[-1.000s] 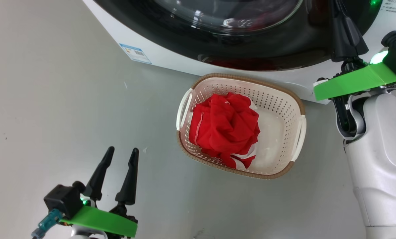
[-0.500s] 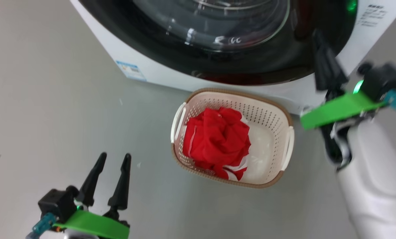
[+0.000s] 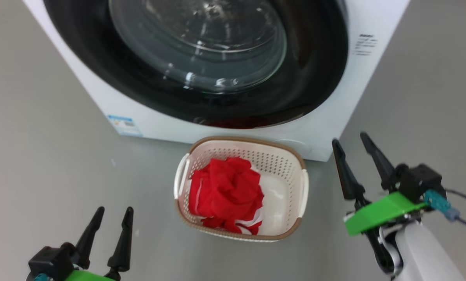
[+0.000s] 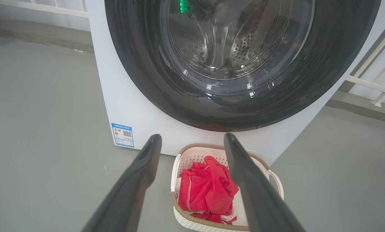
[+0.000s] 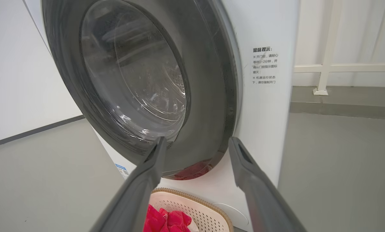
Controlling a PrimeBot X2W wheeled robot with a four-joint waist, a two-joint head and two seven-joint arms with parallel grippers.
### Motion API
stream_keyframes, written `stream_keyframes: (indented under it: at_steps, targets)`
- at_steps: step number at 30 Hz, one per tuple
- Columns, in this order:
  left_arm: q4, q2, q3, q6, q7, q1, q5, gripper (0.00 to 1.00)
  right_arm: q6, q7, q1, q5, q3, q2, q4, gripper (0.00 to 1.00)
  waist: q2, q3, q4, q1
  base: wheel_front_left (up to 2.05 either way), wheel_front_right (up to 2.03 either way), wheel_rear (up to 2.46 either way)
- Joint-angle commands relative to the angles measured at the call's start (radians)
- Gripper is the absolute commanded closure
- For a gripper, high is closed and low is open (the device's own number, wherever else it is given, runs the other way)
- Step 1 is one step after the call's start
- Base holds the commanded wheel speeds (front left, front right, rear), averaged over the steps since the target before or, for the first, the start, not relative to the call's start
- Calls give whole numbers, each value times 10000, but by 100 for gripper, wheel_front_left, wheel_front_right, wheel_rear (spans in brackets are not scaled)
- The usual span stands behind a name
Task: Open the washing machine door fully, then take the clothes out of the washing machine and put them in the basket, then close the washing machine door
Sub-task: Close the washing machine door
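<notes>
Grey floor [image 3: 41, 175]: the glossy black round washing machine door [image 3: 315, 89] (shut, I judge) lies ahead-left of my nearer right claw [image 3: 349, 138]; it and my left claw [image 3: 114, 210] gape empty.

One washing machine [image 3: 159, 127], one door [image 3: 198, 50], one basket [image 3: 291, 158], one clothes heap [image 3: 225, 193], two pincers: left pincer [image 3: 115, 210], right pincer [image 3: 348, 138]

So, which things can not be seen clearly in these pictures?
Head view: blue label, print too small.
Head view: basket bottom, partly covered by the clothes.
Left wrist view: door top, cut off by the upper edge.
</notes>
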Motion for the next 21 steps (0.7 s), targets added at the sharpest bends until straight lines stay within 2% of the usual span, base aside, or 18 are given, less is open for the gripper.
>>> stream_keyframes:
  at_steps: [1, 21]
  targets:
    - [-168, 304, 409, -54, -80, -13, 100, 0, -11, -53, 183, 110, 178, 83, -319, 0, -1, -451, -490, 0, 0, 0, 0]
    - [-464, 385, 1110, -54, -80, 694, 276, 0, -11, -53, 3091, -60, -376, 83, -1183, 0, -1, -1089, -1989, 0, 0, 0, 0]
